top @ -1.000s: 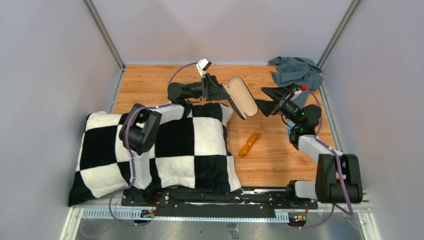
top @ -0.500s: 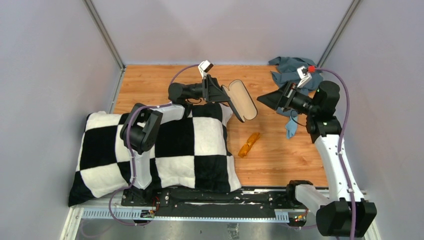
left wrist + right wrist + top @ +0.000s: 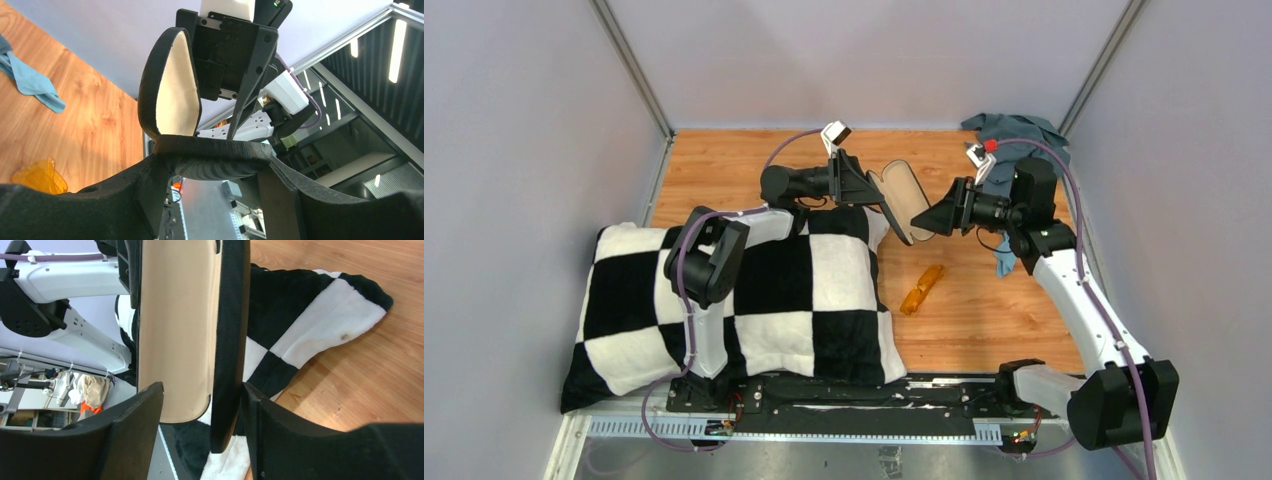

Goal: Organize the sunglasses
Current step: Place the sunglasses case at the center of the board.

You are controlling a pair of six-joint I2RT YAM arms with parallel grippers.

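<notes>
A: Left side first?

B: Checkered pillow (image 3: 724,300) fills the near-left corner. Left gripper (image 3: 869,185) pinches the lower shell of the black case (image 3: 906,200), held open and raised off the table (image 3: 724,160), mid-width and toward the far edge.

A: Right gripper (image 3: 929,218)?

B: At the lid's end, fingers spread either side of it. No clamp visible.

A: Sunglasses (image 3: 922,288)?

B: Folded on bare wood just right of the pillow, apart from both grippers. By my judgement the case is ready; picking up, casing and closing remain.
</notes>
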